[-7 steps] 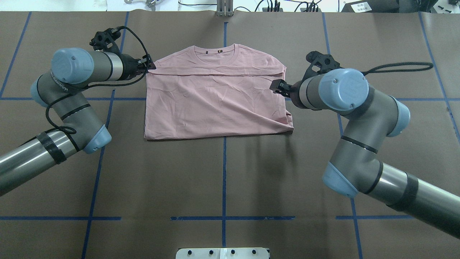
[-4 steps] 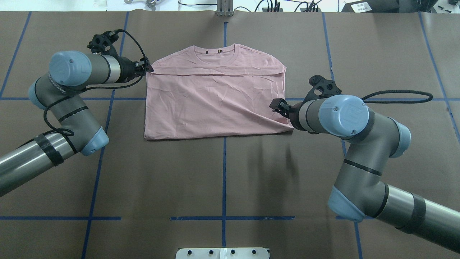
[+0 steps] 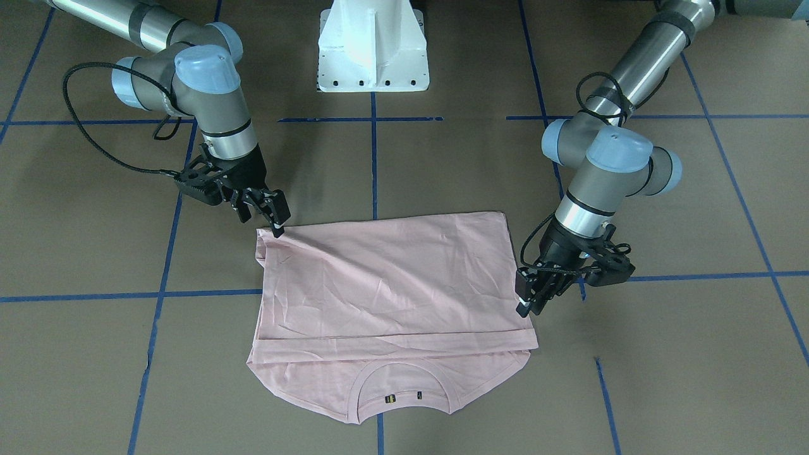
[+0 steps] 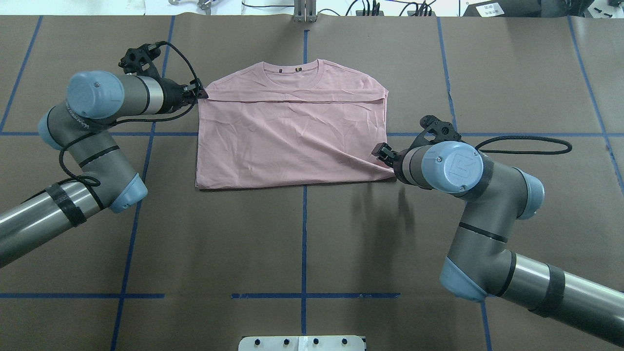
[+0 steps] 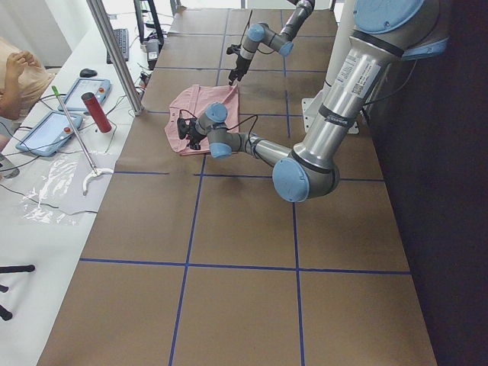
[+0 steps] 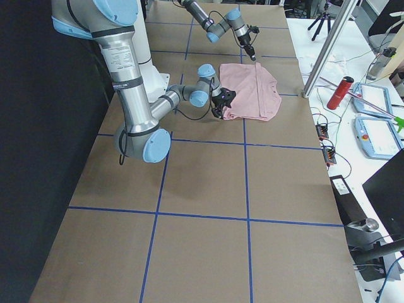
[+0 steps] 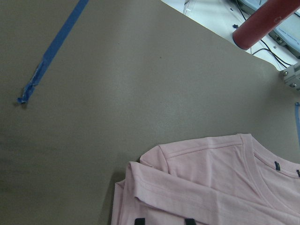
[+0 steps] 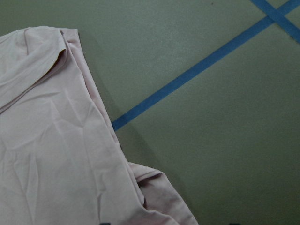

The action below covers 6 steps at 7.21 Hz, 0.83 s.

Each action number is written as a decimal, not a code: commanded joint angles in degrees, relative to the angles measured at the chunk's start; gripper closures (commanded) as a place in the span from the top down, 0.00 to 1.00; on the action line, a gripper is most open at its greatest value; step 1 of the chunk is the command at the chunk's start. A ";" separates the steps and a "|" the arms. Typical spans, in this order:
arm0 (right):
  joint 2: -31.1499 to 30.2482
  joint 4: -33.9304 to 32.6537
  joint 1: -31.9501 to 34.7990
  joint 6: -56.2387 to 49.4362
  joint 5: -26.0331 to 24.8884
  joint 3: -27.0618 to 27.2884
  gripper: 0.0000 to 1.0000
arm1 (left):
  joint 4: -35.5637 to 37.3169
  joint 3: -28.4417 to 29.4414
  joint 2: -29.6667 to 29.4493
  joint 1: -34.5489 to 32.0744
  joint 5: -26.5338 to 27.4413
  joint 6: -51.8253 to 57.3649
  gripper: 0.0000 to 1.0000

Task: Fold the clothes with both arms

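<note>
The pale pink T-shirt (image 4: 292, 136) lies flat on the brown table, folded, with its collar (image 4: 295, 70) on the far side. Its print is hidden. My left gripper (image 4: 197, 92) is open, low beside the shirt's far left corner, at the fold edge; it also shows in the front view (image 3: 526, 306). The left wrist view shows that corner of the shirt (image 7: 211, 187) just ahead. My right gripper (image 4: 380, 151) is open over the shirt's near right corner, where the cloth is bunched (image 8: 154, 187); it also shows in the front view (image 3: 277, 221).
The white pedestal (image 3: 373, 44) stands at the near table edge. Blue tape lines (image 4: 304, 243) cross the table. Beyond the far edge are a metal post (image 5: 114, 53), a red cylinder (image 5: 97, 112) and tablets (image 5: 46, 131). An operator (image 5: 15, 76) sits there.
My right gripper has moved from the shirt's far right fold edge to its near right corner. My left gripper has drawn back slightly to the left. The shirt has not moved.
</note>
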 commanded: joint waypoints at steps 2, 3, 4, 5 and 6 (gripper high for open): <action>0.54 -0.02 -0.10 0.12 -0.42 -0.68 0.52 | 0.09 -0.01 0.03 -0.03 0.03 -0.02 0.40; 0.54 -0.11 -0.27 0.12 -0.42 -0.69 0.52 | 0.09 -0.01 0.03 -0.03 0.03 -0.02 0.40; 0.54 -0.11 -0.71 0.12 -0.42 -0.69 0.52 | 0.09 -0.01 0.03 0.06 0.03 -0.02 0.40; 0.46 -0.11 -0.88 0.29 -0.51 -0.60 0.52 | 0.09 -0.09 0.03 -0.03 0.03 -0.02 0.40; 0.46 -0.20 -0.80 0.64 -0.51 -0.25 0.34 | 0.09 -0.09 0.03 -0.03 0.03 -0.02 0.40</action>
